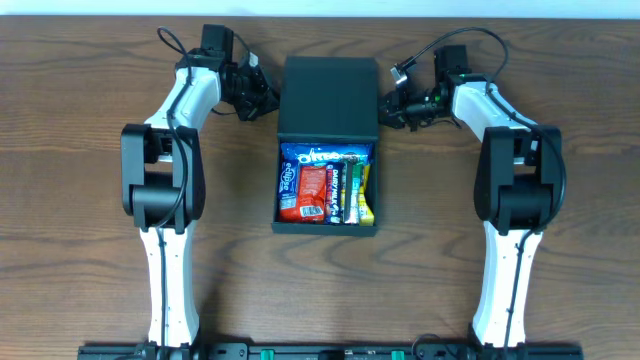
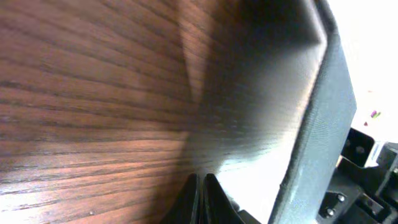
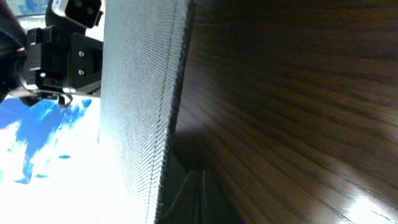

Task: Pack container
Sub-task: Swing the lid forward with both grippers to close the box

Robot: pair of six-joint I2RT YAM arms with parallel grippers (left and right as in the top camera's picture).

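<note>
Container is sitting at frame centre, lid lying open toward the top, snacks inside. Left gripper and right gripper are flanking the lid, fingers pressed together, empty.

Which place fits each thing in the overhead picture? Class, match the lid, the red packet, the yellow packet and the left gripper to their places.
Things:
1 lid
2 red packet
3 yellow packet
4 left gripper

Places:
A inside the container, against its right wall
B beside the lid's left edge
C open, on the container's far side
D inside the container, left of middle

Pairs: 1-C; 2-D; 3-A; 4-B
</note>
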